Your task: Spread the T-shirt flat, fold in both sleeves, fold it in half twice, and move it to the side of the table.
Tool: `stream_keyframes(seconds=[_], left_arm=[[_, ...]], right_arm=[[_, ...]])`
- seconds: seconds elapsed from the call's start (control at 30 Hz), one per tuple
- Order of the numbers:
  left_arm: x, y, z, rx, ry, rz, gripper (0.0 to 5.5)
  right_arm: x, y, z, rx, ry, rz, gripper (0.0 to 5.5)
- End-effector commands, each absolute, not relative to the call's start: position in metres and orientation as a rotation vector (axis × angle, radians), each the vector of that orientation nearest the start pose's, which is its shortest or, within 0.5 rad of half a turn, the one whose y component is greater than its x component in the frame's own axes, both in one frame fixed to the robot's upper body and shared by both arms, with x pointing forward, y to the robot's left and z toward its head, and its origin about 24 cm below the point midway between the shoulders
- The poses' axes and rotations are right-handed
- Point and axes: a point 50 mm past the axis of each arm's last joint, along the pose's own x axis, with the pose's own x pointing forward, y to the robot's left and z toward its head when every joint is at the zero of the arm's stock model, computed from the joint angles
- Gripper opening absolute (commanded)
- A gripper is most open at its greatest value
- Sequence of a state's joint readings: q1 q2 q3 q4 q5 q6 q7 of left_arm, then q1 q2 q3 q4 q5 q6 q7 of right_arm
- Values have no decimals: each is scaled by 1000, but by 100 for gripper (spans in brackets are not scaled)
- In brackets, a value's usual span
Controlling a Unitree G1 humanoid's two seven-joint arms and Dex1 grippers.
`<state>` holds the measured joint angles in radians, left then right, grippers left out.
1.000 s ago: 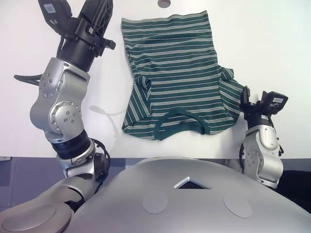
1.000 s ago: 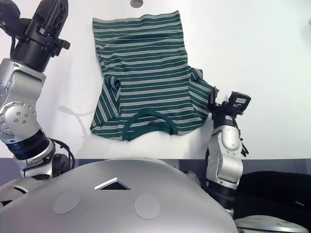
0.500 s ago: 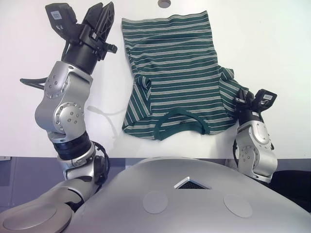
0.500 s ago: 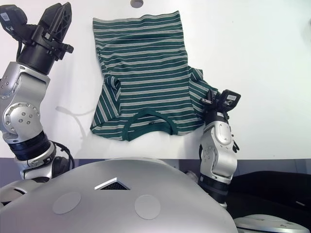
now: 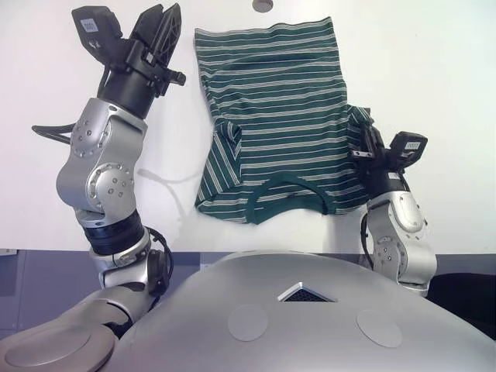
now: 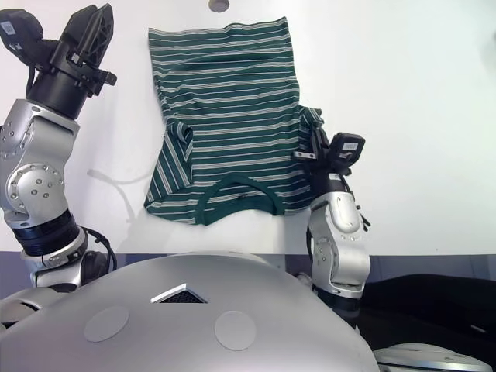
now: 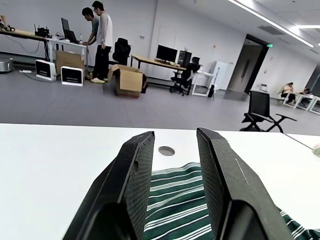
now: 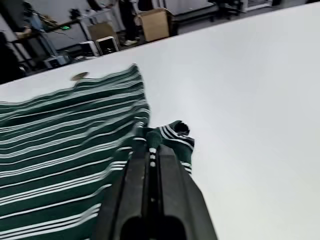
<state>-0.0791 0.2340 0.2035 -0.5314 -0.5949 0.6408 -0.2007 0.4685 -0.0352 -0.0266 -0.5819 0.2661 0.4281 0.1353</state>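
A green T-shirt with white stripes (image 5: 287, 101) lies on the white table (image 5: 442, 70), collar (image 5: 285, 186) nearest me and hem at the far side. Its left sleeve (image 5: 225, 138) is folded in over the body. The right sleeve (image 8: 174, 134) sits bunched at the shirt's right edge. My right gripper (image 5: 369, 144) is shut, low over the table, its tips (image 8: 151, 146) touching that bunched sleeve. Raised above the table left of the shirt's hem, my left gripper (image 5: 164, 15) is open and holds nothing (image 7: 175, 137).
A round cable hole (image 5: 262, 5) sits in the table just beyond the hem. Bare white tabletop stretches to the right of the shirt and to the left beyond my left arm. The table's front edge (image 5: 186, 249) runs close under the collar.
My right gripper has slid left from the bare table onto the shirt's right sleeve. The left arm swung slightly a second ago and has held still since.
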Motion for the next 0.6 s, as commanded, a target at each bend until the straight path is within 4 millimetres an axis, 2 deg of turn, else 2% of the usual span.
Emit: stream_keyframes(seconds=[0.03, 0.13, 0.27, 0.3, 0.33, 0.4, 0.53, 0.57, 0.6], left_arm=[[244, 177, 137, -248, -19, -363, 156], [246, 178, 137, -235, -21, -367, 156], [245, 179, 136, -232, -20, -369, 156], [245, 179, 136, -232, -20, -371, 156], [246, 179, 136, -228, -22, -373, 156], [245, 178, 136, -220, -22, -389, 156], [246, 176, 141, -182, -24, -492, 156], [248, 178, 143, -117, -29, -529, 173], [248, 183, 145, 39, -43, -586, 187]], right_arm=[[160, -152, 55, 199, 280, 215, 2], [156, -139, 44, 196, 413, 330, 2], [156, -135, 41, 207, 450, 368, 2], [156, -134, 42, 215, 445, 375, 34], [157, -133, 44, 227, 432, 388, 40], [159, -131, 51, 282, 396, 428, 88], [174, -129, 75, 392, 295, 530, 156], [179, -132, 81, 374, 267, 553, 175], [183, -141, 88, 243, 217, 589, 178]])
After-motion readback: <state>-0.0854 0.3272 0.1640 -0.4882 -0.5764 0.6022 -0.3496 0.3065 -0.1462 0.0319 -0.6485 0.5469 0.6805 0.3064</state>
